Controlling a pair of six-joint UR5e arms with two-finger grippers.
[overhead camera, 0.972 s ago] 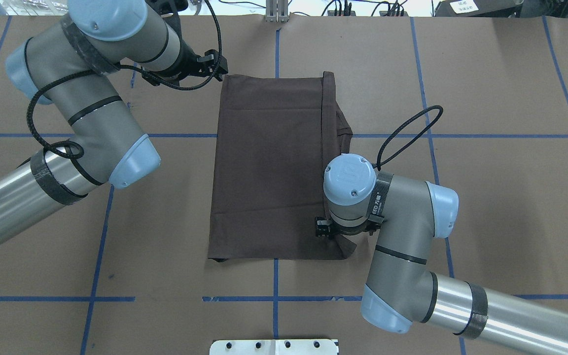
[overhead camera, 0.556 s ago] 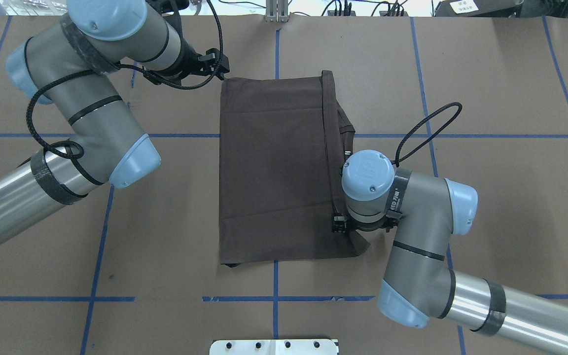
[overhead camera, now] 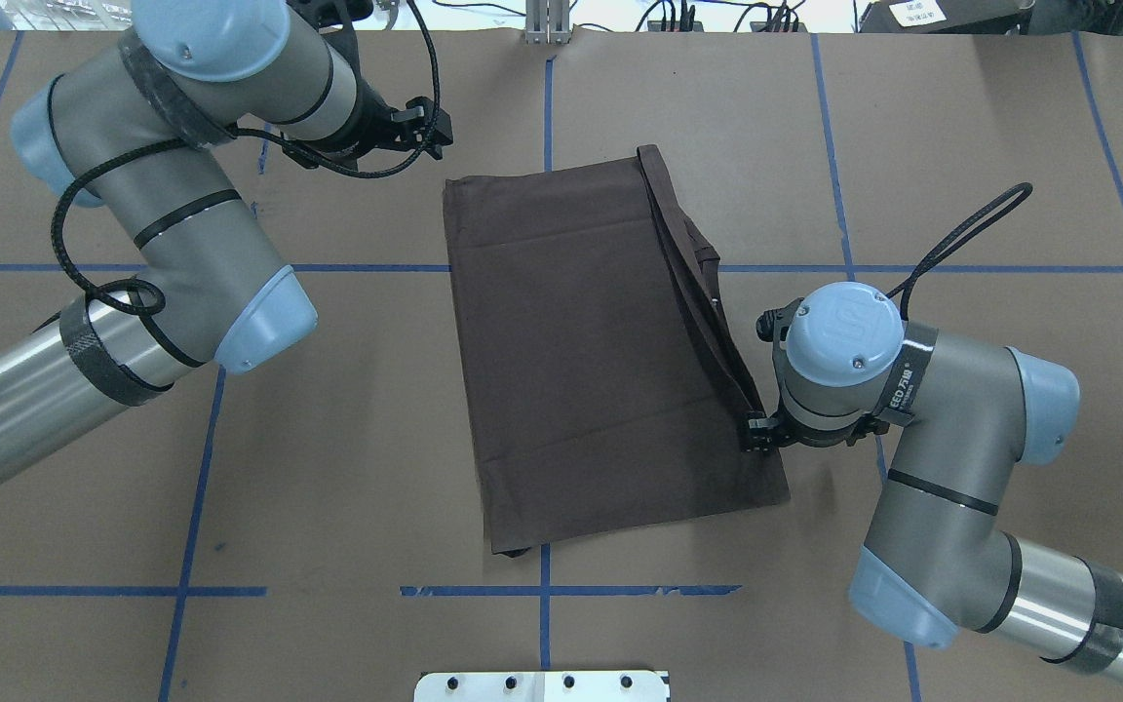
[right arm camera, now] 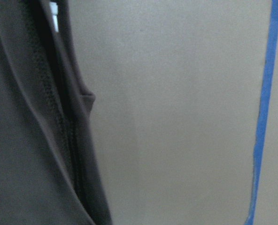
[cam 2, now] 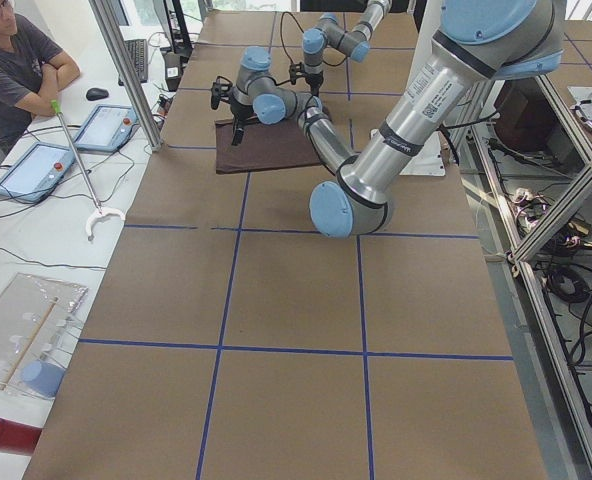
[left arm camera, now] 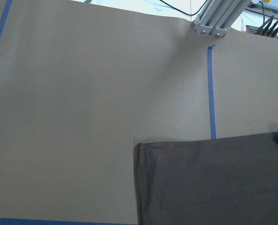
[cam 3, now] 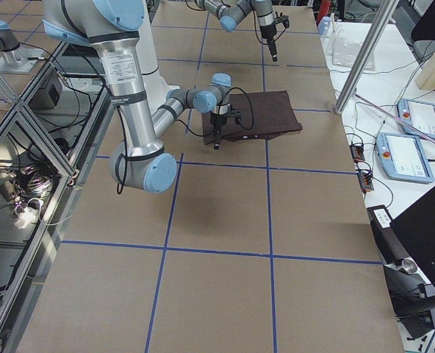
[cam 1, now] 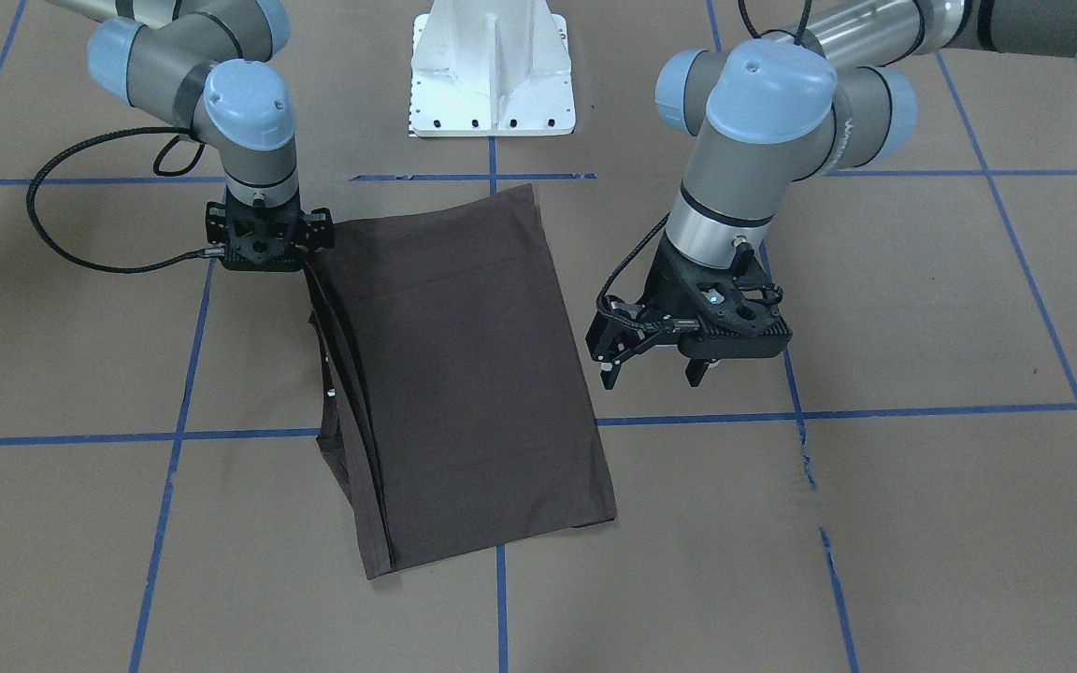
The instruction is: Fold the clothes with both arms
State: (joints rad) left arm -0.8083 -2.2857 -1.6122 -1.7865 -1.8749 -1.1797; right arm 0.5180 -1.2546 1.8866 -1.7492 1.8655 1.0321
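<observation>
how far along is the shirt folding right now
Partway. Done: the T-shirt lies folded lengthwise into a narrow rectangle. In hand: the right gripper is open at its layered side edge near one corner; the left gripper hangs open off the cloth, beyond the opposite side. Left: the crosswise folds.

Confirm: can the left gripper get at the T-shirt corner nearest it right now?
Probably yes. The left gripper hangs open just beside the T-shirt, close to that corner. Only bare table lies between them, and the right arm is at the opposite edge.
</observation>
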